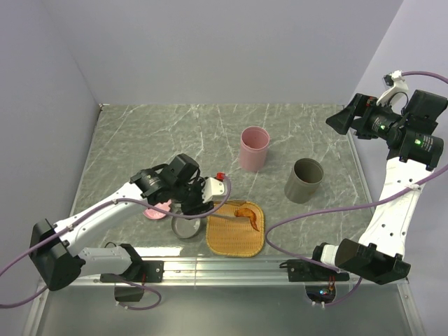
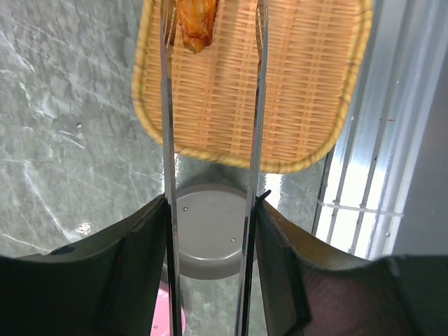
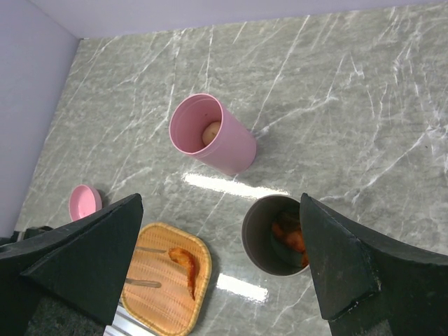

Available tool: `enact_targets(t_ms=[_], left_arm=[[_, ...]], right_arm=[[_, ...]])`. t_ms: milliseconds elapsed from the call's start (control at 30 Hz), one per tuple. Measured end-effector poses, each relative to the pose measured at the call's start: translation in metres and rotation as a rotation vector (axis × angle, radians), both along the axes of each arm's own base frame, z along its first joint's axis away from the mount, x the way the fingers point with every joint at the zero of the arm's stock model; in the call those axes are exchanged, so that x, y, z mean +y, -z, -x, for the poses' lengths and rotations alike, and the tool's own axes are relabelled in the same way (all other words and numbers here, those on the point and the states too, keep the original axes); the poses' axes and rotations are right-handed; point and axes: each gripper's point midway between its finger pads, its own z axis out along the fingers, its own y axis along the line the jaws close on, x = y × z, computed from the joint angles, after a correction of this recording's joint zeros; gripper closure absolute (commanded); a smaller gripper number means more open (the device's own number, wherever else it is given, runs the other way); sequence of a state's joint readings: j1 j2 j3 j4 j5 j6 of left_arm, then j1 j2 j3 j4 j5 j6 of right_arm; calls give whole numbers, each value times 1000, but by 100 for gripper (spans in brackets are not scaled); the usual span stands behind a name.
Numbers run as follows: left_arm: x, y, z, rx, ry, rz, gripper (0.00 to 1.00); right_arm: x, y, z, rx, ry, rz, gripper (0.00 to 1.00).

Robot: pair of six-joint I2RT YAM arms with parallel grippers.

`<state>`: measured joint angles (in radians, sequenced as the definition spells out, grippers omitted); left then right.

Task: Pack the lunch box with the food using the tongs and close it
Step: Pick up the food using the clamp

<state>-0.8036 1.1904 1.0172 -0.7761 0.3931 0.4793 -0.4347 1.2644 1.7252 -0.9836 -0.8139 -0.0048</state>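
Observation:
My left gripper [image 2: 210, 210] holds the silver tongs [image 2: 166, 140], one finger pressing each arm from outside. The tongs reach out over the woven tray [image 2: 308, 84], their arms apart. A brown-orange food piece [image 2: 196, 24] lies on the tray between them, close against the left arm. In the right wrist view, the tall pink cup [image 3: 210, 133] holds a beige ball [image 3: 211, 131] and the tall grey cup [image 3: 255, 238] holds orange food [image 3: 290, 238]. The shallow grey dish [image 2: 206, 234] and pink dish [image 1: 155, 212] lie under my left wrist. My right gripper [image 3: 220, 198] hangs open, high at the right.
The metal rail [image 1: 231, 266] runs along the table's near edge just in front of the tray. Pale lavender walls close the back and the left side. The right arm [image 1: 392, 203] rises along the table's right edge, with cables looping near the tray.

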Motion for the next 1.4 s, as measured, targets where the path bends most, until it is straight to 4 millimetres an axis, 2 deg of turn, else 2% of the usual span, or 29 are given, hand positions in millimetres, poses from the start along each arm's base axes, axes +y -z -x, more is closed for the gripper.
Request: enact_targets(t_ms=[633, 967, 1133, 1400], left_arm=[[-7, 38, -27, -26, 11, -87, 46], [-11, 42, -31, -37, 26, -86, 49], [-13, 46, -27, -39, 46, -92, 50], [-15, 58, -1, -47, 129, -126, 53]], right_arm=[[0, 0, 0, 0, 0, -1, 0], [0, 0, 0, 0, 0, 0, 0], [0, 0, 0, 0, 0, -1, 0], [0, 0, 0, 0, 0, 0, 0]])
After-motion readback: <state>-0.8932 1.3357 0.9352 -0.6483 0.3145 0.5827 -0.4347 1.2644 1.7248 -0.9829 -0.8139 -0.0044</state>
